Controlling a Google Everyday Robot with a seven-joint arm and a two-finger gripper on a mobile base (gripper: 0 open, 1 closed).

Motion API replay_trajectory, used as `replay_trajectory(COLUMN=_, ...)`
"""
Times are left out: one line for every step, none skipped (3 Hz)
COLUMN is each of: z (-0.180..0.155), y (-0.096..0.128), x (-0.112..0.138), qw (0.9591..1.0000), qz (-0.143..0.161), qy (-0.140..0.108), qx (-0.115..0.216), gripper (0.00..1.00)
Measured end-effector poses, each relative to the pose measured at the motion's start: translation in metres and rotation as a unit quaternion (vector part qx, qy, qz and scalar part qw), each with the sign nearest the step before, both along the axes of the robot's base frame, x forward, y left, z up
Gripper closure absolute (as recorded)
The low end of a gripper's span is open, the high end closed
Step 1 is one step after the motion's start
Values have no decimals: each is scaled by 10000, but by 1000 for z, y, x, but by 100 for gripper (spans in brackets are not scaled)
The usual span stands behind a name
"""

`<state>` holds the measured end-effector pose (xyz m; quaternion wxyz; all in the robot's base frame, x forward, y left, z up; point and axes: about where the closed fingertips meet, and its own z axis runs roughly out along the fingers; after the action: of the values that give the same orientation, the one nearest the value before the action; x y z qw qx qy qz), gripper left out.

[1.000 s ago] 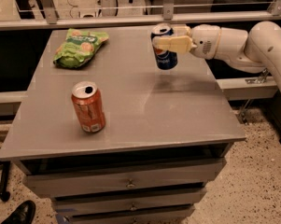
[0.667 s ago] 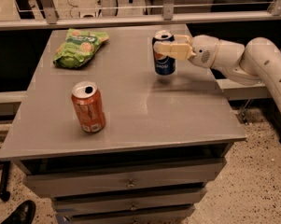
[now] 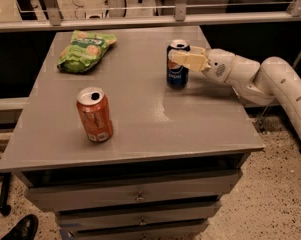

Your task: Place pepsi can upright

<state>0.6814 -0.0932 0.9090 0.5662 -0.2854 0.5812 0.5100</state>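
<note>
Pepsi can (image 3: pixel 177 76) stands upright on the grey table (image 3: pixel 140 134), upper right of centre in the frame, near the table's right edge. Silver top faces up, and the blue body with the round logo shows below the finger. The base looks to be resting on the tabletop.

Gripper (image 3: pixel 178 55) sits at the can's upper part, coming in from the right side of the frame. Its tan fingers (image 3: pixel 186 60) are closed around the can, with one finger lying across the front just under the rim. The white arm (image 3: pixel 250 76) runs from the gripper off to the right edge of the frame, hanging over the table's right side.

Orange can (image 3: pixel 95 115) is upright in the left-centre of the frame, toward the table's front, well apart from the pepsi can. Its top is open.

Green snack bag (image 3: pixel 85 49) lies flat in the upper left of the frame, at the far left part of the table.

Drawers (image 3: pixel 140 198) with small knobs sit under the tabletop. A metal rail (image 3: pixel 140 20) runs across the top of the frame behind the table. A black shoe (image 3: pixel 22 227) is in the lower left corner on the speckled floor (image 3: pixel 275 199).
</note>
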Motion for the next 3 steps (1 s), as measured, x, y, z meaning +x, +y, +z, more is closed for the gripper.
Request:
replay_trajectory(z=-7, y=-4, x=3, qw=10000, qz=3, qy=71, qx=-43, gripper=82)
replay_trajectory(z=-16, y=-8, x=3, qw=9998, qz=-19, qy=154, qx=-108, gripper=59)
replay_trajectory(z=-13, y=-8, x=3, qw=9998, qz=-20, qy=154, qx=-108, gripper=36)
